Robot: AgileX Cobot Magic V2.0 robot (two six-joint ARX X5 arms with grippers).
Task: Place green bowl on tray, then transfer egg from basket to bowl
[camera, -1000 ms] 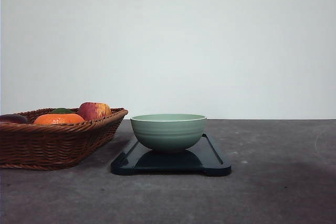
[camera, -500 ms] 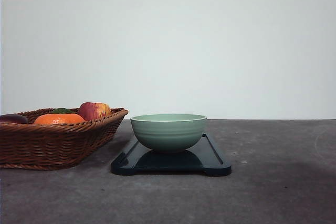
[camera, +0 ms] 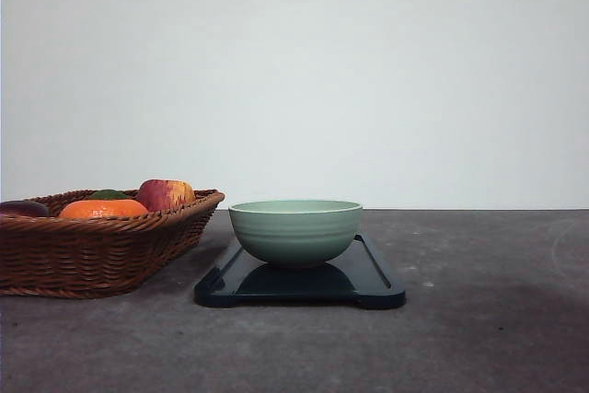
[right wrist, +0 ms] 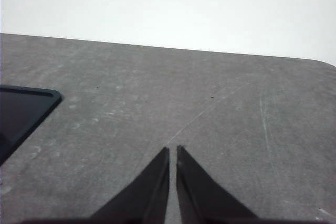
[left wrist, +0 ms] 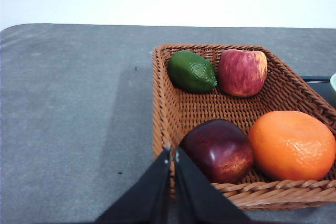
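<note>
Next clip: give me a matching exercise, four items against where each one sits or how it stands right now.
Items:
1. green bowl
2. lime
3. orange
4. right end effector

States:
A. in the basket, beside the red apple
B. shut, over bare tabletop
C. on the tray
D. in the basket, beside the dark purple fruit

Pairs: 1-C, 2-A, 3-D, 4-B

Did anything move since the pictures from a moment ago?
No, nothing visibly moved. In the front view the green bowl sits on the black tray just as before, and the wicker basket beside it holds the same orange and apple in the same spots.
</note>
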